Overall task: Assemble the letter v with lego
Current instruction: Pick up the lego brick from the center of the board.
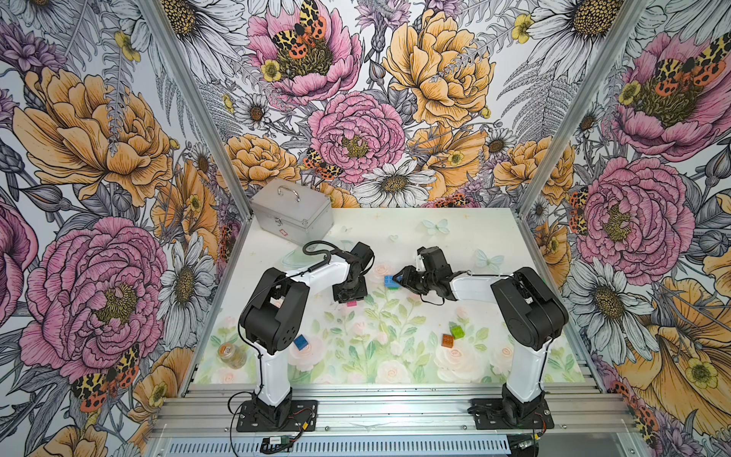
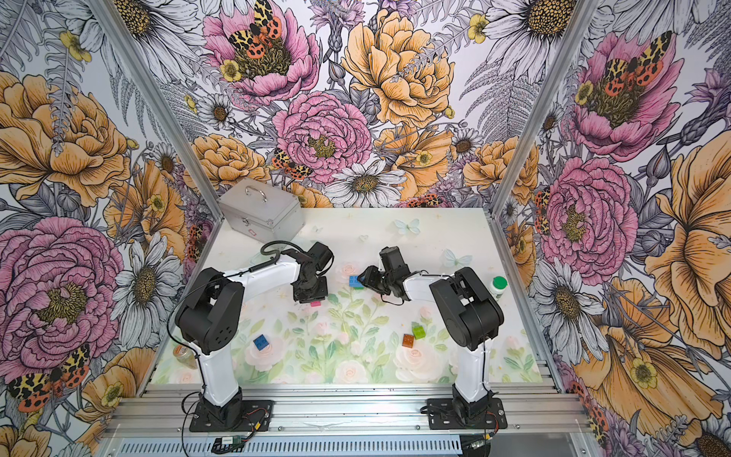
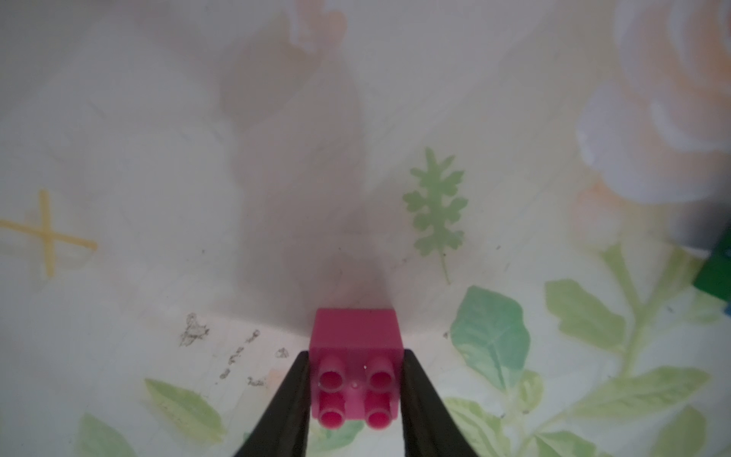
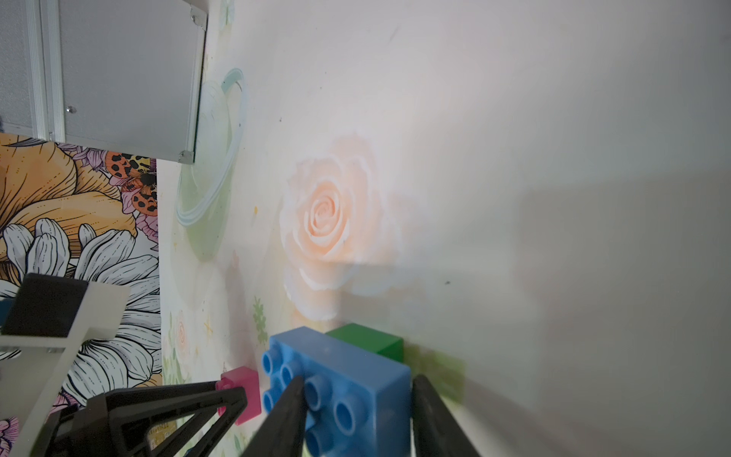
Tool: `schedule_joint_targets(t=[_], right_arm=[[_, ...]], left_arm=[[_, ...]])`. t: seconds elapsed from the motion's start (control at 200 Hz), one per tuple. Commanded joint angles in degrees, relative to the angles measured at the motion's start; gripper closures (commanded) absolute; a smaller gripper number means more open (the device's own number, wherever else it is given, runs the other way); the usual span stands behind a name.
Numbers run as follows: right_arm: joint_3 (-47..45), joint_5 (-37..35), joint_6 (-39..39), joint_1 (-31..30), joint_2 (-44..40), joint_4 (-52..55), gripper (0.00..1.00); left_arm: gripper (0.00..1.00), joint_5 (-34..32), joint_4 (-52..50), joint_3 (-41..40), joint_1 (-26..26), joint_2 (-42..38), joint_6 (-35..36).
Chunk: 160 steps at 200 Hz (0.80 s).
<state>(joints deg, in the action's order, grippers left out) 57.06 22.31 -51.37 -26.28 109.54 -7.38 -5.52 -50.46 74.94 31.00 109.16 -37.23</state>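
Beyond the pink brick (image 1: 351,303) stands a silver case (image 1: 292,211).

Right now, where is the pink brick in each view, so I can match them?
Both top views: pink brick mid-table, under the left gripper.
Left wrist: pink brick clamped between its fingers.
Right wrist: pink brick beside the blue brick, partly behind the left gripper.
Shared landmark: green brick, in all four.
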Motion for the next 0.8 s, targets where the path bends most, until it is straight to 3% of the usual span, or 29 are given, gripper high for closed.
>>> schedule_joint_targets(t=[0.0,0.195,0.54,0.795], right_arm=[[-2.6,-3.1,0.9,0.0,1.1,8.1,0.55],[-2.5,-3.1,1.0,-0.2,1.0,8.1,0.55],[-2.5,-3.8,1.0,-0.6,1.5,8.1,0.56],[-2.5,-3.9,1.0,-0.6,1.9,8.1,0.56]], left_arm=[[0.71,0.1,1.2,-0.4,0.3,-0.6,0.1],[0.85,0.9,0.9,2.9,0.7,-2.9,-0.7],[0.89,0.6,-3.0,20.3,4.8,2.2,-1.8],[0.93,1.4,-4.8,25.4,7.3,7.8,-1.5]])
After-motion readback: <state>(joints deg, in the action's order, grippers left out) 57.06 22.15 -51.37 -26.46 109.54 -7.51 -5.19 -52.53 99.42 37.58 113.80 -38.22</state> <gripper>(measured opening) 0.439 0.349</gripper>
